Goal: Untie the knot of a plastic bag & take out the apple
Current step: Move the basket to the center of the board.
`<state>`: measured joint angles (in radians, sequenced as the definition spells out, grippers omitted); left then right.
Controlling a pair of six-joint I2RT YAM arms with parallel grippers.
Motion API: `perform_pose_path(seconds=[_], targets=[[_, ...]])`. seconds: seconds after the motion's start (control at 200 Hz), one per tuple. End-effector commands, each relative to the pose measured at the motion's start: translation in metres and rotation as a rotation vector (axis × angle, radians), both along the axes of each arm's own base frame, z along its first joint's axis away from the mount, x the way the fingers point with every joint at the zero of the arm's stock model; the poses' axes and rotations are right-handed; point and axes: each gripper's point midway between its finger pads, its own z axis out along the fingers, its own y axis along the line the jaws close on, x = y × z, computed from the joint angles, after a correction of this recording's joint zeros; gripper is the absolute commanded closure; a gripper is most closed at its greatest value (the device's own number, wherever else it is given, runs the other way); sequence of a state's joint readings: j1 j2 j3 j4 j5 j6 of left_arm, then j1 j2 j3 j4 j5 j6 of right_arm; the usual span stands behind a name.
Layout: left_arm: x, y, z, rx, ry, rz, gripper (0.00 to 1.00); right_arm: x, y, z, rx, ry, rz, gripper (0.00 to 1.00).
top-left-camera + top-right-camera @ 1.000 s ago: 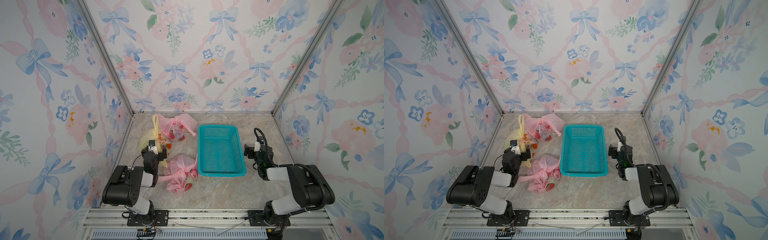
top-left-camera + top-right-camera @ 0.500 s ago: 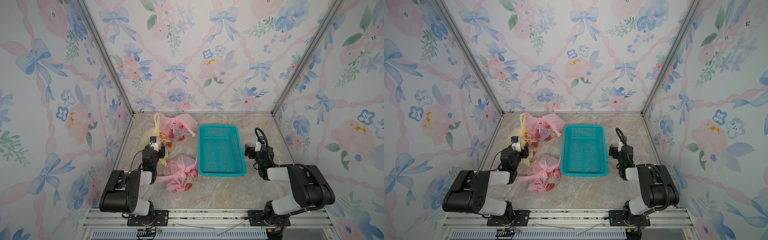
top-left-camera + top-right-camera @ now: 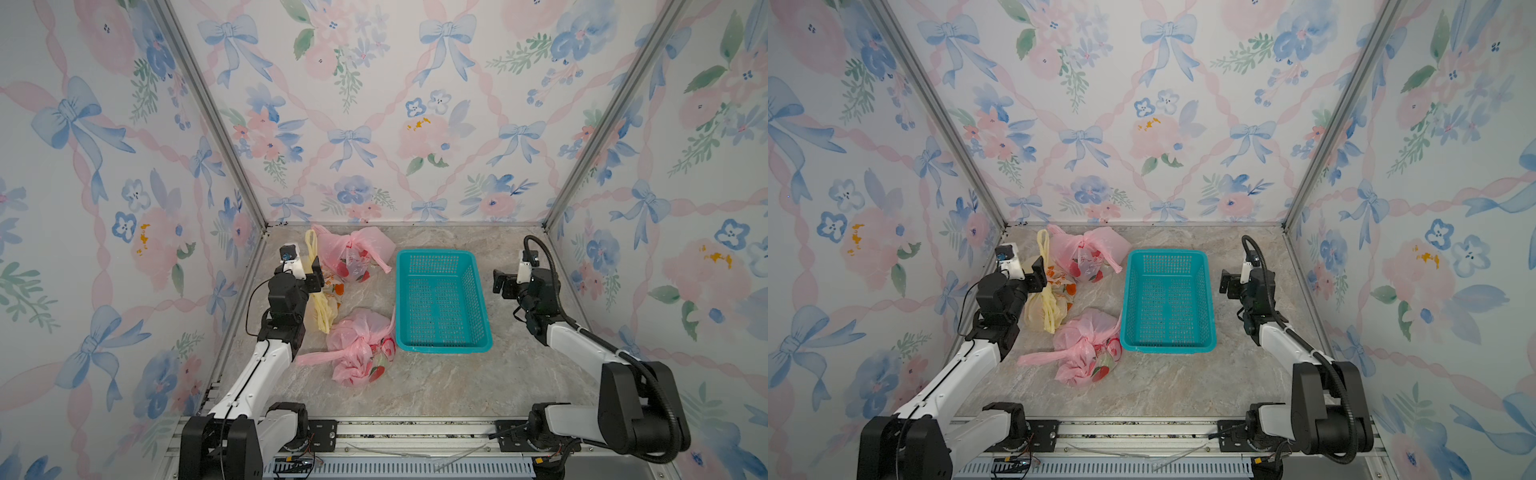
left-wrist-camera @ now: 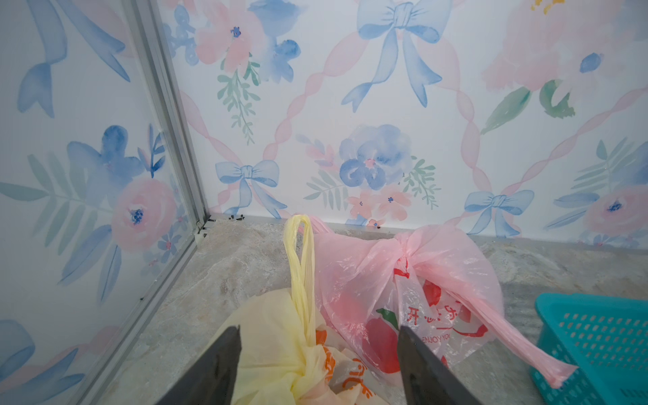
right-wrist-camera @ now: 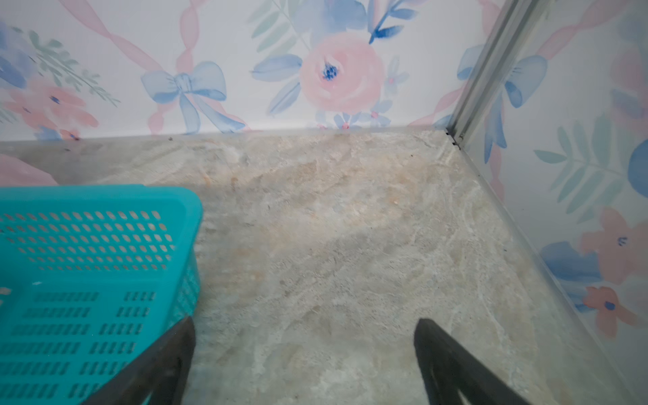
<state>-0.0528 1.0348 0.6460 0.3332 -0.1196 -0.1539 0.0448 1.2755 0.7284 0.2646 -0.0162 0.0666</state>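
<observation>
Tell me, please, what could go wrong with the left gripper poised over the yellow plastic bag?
The left gripper, jaws open, hovers well above the yellow plastic bag: it might pinch the body instead of a handle loop. The far pink plastic bag touches it and could drag along. The teal perforated basket is right beside the bags, a short carry.

Pale yellow plastic bag with orange print, two translucent pink plastic bags with red fruit print, perforated teal plastic basket, beige-grey marbled worktop, wallpaper with blue bows and pink flowers
</observation>
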Motion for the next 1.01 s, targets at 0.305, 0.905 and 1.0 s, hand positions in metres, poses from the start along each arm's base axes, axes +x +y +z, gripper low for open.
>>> perform_pose_path(seconds=[0.305,0.905,1.0], targets=[[-0.014,-0.051,-0.039,-0.047,0.35,-0.112,0.39,-0.056,0.088,-0.078,-0.003,0.669,0.18,0.12],[-0.014,-0.083,-0.079,-0.081,0.457,-0.191,0.49,-0.047,0.092,-0.101,0.0,0.728,0.124,0.49],[-0.013,-0.088,-0.081,-0.078,0.464,-0.207,0.49,-0.041,0.081,-0.097,0.009,0.723,0.086,0.65]])
